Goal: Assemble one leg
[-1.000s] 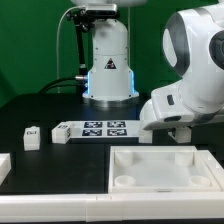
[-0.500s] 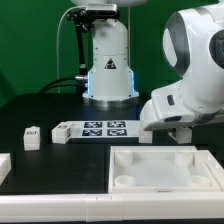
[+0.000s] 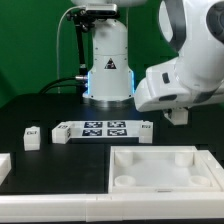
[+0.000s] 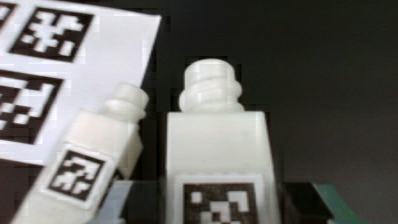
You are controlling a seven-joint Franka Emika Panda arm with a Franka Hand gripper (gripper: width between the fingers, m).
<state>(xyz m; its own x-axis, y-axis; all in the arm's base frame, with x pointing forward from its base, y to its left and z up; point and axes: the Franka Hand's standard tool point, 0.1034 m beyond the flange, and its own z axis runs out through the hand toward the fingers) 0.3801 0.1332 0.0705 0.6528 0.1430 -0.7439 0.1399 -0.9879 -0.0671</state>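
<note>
In the wrist view a white leg (image 4: 222,140) with a black-and-white tag stands between my fingers (image 4: 146,200), its knobbed tip pointing away from the camera. My gripper (image 4: 222,205) is shut on it. A second leg (image 4: 98,150) lies tilted beside it, against the marker board (image 4: 80,70). In the exterior view my gripper (image 3: 178,116) hangs above the table at the right, and the held leg shows just under it. The second leg (image 3: 147,128) lies at the marker board's right end. A third leg (image 3: 32,137) stands at the exterior view's left.
The marker board (image 3: 95,130) lies mid-table. A large white tray-like panel (image 3: 160,172) with round corner sockets lies in front. Another white part (image 3: 3,165) shows at the left edge. The robot base (image 3: 108,65) stands behind.
The arm has risen, uncovering the leg at the marker board's right end.
</note>
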